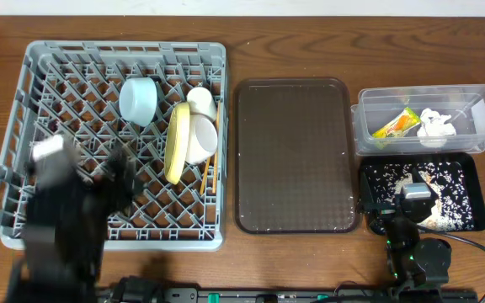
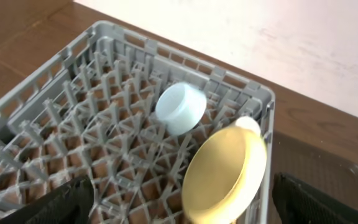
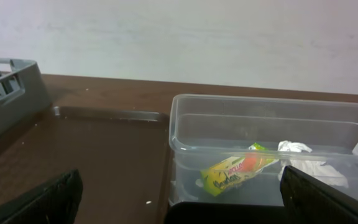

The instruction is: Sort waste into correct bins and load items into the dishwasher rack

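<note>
Overhead — left gripper (image 1: 116,180) and right gripper (image 3: 179,188) gape empty; left, six o'clock over grey plastic pegged rack (image 1: 125,50), should rise straight, sparing round yellow plate (image 1: 177,143).

Brown wood table (image 1: 310,42): grey dishwasher rack (image 1: 125,49) left, brown serving tray (image 1: 293,151) middle, clear tub (image 1: 369,135) and black tray (image 1: 482,202) right.

The rack (image 1: 125,49) fills the frame's left, holding the left bowl (image 1: 139,101), the plate (image 1: 175,143), then the right bowl (image 1: 199,139) below the cup (image 1: 201,101), with chopsticks (image 1: 206,175) beneath; the serving tray (image 1: 297,156) lies centre; at right, the tub (image 1: 369,135) containing wrapper (image 1: 396,124) and tissue (image 1: 435,124) sits above the shallow tray (image 1: 475,220) of crumbs (image 1: 453,181).
</note>
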Controlling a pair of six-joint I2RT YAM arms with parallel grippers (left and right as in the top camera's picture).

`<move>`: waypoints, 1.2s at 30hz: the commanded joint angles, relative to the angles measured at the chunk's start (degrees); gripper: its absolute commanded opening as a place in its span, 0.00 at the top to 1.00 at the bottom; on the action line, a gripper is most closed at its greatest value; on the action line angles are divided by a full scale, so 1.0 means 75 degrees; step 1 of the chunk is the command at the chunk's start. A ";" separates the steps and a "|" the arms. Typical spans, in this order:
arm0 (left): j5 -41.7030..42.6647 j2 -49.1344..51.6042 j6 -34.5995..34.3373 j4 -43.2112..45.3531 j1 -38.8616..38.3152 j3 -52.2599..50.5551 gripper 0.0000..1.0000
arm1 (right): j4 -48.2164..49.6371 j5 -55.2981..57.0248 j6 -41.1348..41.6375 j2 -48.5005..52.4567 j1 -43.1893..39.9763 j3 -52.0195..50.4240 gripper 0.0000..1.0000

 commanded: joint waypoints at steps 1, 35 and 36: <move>-0.0006 -0.1247 -0.0047 -0.0020 -0.0017 -0.1169 0.07 | -0.0041 0.0096 -0.0090 -0.0047 -0.0035 -0.0009 0.01; 0.1247 -0.4453 -0.0070 0.8061 0.0178 -0.8303 0.07 | -0.0041 0.0096 -0.0090 -0.0047 -0.0035 -0.0009 0.01; 0.1288 -0.4453 -0.0070 0.7965 0.0259 -0.8303 0.07 | -0.0041 0.0096 -0.0090 -0.0047 -0.0035 -0.0009 0.01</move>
